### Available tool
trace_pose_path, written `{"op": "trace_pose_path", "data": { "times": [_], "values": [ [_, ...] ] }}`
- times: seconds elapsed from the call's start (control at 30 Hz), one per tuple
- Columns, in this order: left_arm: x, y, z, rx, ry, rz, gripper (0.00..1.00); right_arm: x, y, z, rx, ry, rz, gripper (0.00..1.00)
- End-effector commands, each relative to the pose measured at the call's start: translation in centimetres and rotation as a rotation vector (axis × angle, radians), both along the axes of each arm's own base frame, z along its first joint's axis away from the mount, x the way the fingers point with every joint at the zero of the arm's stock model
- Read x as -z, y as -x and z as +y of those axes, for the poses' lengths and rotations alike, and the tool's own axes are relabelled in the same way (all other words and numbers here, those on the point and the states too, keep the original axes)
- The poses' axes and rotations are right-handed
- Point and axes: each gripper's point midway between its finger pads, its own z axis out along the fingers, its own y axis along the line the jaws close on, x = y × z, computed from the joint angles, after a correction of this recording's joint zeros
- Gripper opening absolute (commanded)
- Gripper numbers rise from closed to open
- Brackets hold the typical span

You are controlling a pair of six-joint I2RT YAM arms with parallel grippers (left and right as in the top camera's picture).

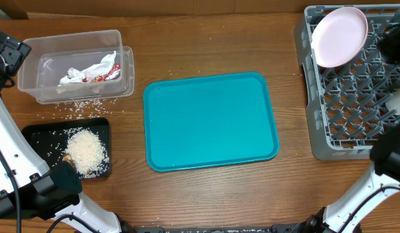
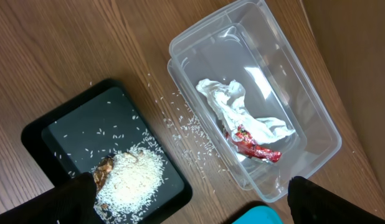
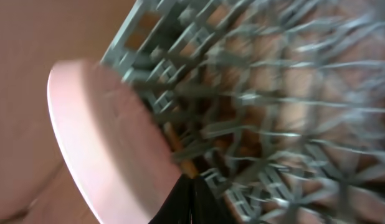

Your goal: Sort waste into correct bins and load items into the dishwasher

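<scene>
Sorting mostly done: napkin (image 2: 233, 102), wrapper (image 2: 258, 146) in tub (image 2: 286, 68) ahead of spread left end effector (image 2: 192, 208) (stray grains (image 2: 183, 124) on table (image 2: 55, 50)). Saucer (image 3: 99, 137) racked beside right end effector (image 3: 189, 202); its grip is shut.

The left gripper (image 2: 192, 182) hangs with fingers (image 2: 74, 199) spread wide; the right gripper (image 3: 191, 186), blurred, has its fingers pressed together.
</scene>
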Motion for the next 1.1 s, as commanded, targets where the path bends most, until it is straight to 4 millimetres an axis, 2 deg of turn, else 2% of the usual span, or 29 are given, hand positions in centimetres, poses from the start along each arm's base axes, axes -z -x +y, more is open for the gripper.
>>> {"op": "trace_pose_path", "data": {
  "times": [0.0,0.13,0.3,0.43,0.53,0.63,0.77,0.87,0.93,0.97,1.07],
  "values": [
    [0.0,-0.1,-0.1,-0.003,-0.006,0.001,1.0,-2.2,-1.3,4.0,-0.167,-0.091,-0.12,0.04],
    [0.0,-0.1,-0.1,-0.003,-0.006,0.001,1.0,-2.0,-1.4,5.2,-0.186,-0.097,-0.11,0.04],
    [0.0,-0.1,-0.1,-0.002,-0.006,0.001,1.0,-3.0,-0.9,4.8,-0.154,-0.113,-0.106,0.04],
    [0.0,-0.1,-0.1,-0.003,-0.006,0.001,1.0,-5.9,0.4,4.2,-0.121,-0.103,-0.136,0.04],
    [0.0,-0.1,-0.1,-0.003,-0.006,0.001,1.0,-9.3,2.2,3.9,-0.09,-0.048,-0.165,0.04],
    [0.0,-0.1,-0.1,-0.003,-0.006,0.001,1.0,-13.0,4.9,4.4,-0.055,0.021,-0.176,0.04],
    [0.0,-0.1,-0.1,-0.003,-0.006,0.001,1.0,-17.2,9.7,7.0,-0.057,0.04,-0.182,0.04],
    [0.0,-0.1,-0.1,-0.003,-0.006,0.001,1.0,-19.6,14.5,10.0,-0.116,0.079,-0.17,0.04],
    [0.0,-0.1,-0.1,-0.003,-0.006,0.001,1.0,-20.5,17.1,11.7,-0.147,0.1,-0.158,0.04],
    [0.0,-0.1,-0.1,-0.003,-0.006,0.001,1.0,-21.4,19.7,13.7,-0.189,0.12,-0.161,0.04],
    [0.0,-0.1,-0.1,-0.003,-0.006,0.001,1.0,-22.9,24.0,16.8,-0.24,0.145,-0.182,0.04]
  ]
}}
